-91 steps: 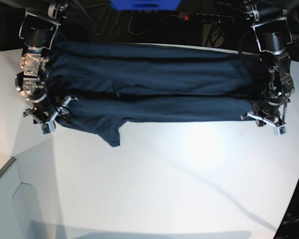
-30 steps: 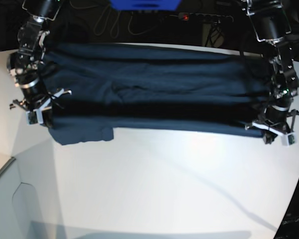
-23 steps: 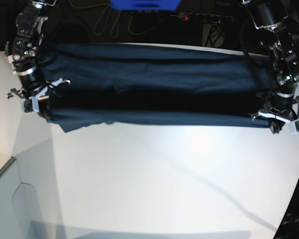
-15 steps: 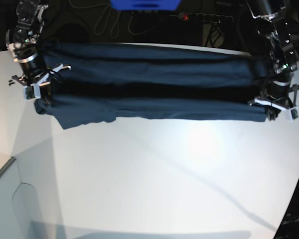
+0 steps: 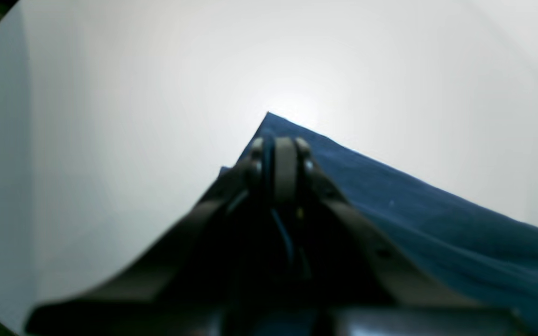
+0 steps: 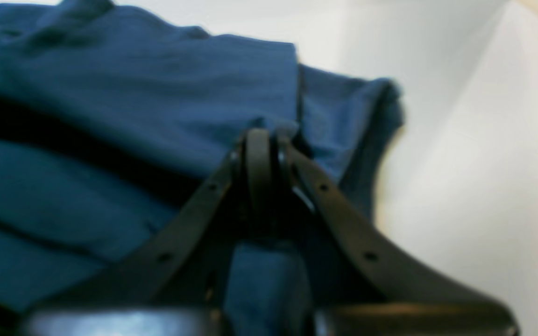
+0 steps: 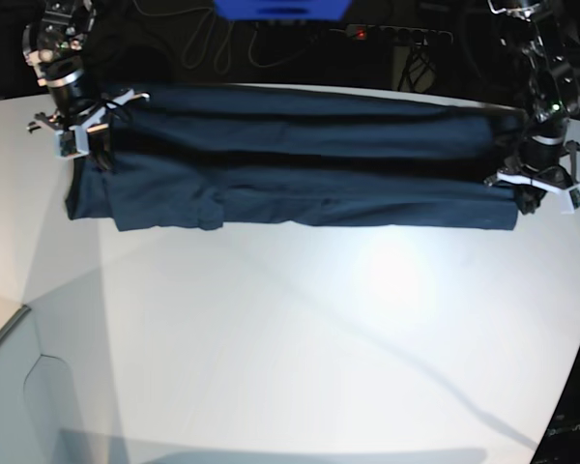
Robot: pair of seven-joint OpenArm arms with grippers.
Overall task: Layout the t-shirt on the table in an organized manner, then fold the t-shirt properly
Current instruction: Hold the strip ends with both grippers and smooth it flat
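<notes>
The dark navy t-shirt (image 7: 300, 184) is stretched in a long folded band across the far part of the white table (image 7: 319, 338). At the band's right end in the base view, my left gripper (image 7: 536, 193) is shut on a corner. The left wrist view shows its tips (image 5: 278, 149) pinched on the pointed cloth corner (image 5: 414, 224) above the table (image 5: 110, 116). My right gripper (image 7: 82, 145) is shut on the band's left end. Bunched cloth (image 6: 133, 93) fills the right wrist view around its closed tips (image 6: 262, 140). A sleeve hangs below at the left.
Behind the table's far edge are dark cables, a power strip with a red light (image 7: 362, 34) and a blue object (image 7: 280, 8). The table's curved edge runs down the right (image 7: 570, 387). A lower grey surface sits at the bottom left (image 7: 10, 387).
Both grippers have moved toward the far side of the table, pulling the shirt band with them. The left end's hanging cloth now lies flatter.
</notes>
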